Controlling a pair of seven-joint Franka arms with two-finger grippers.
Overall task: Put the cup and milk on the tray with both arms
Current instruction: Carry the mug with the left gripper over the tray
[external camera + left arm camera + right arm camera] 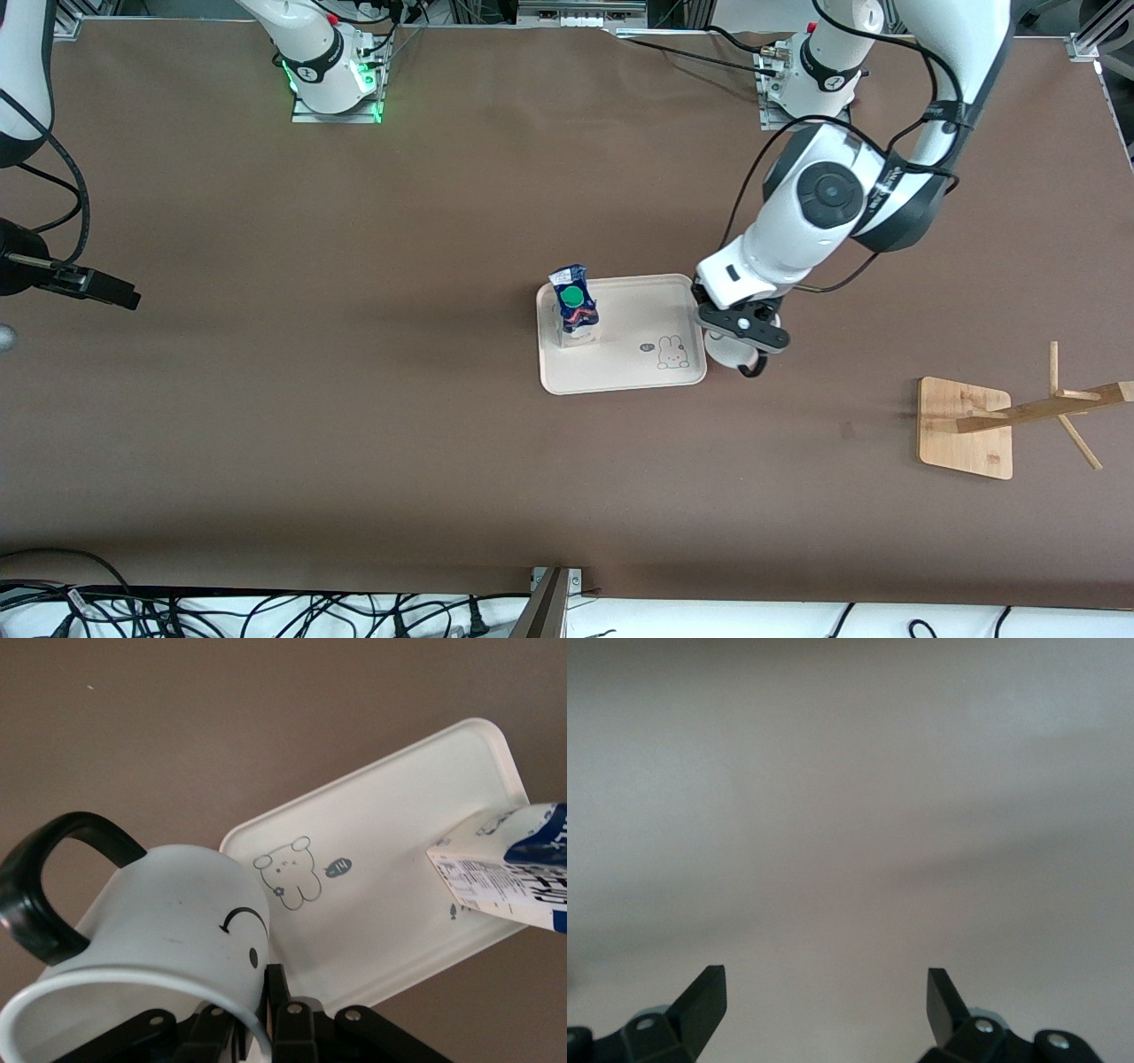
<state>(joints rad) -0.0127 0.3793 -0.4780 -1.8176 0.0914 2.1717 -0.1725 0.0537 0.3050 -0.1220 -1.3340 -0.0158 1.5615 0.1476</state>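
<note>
The milk (576, 310) stands upright on the cream tray (638, 372), near the tray's end toward the right arm. My left gripper (744, 341) is shut on the wall of the white smiley cup (731, 353), one finger inside the rim and one outside. It holds the cup just off the tray's edge toward the left arm's end. In the left wrist view the cup (168, 912) fills the foreground in my left gripper (257, 1001), with the tray (381, 868) and milk (514, 877) past it. My right gripper (115, 292) waits open and empty over bare table (826, 992).
A wooden rack (966, 425) with slanted pegs stands toward the left arm's end, nearer the front camera than the tray. Cables lie along the table's near edge (266, 611).
</note>
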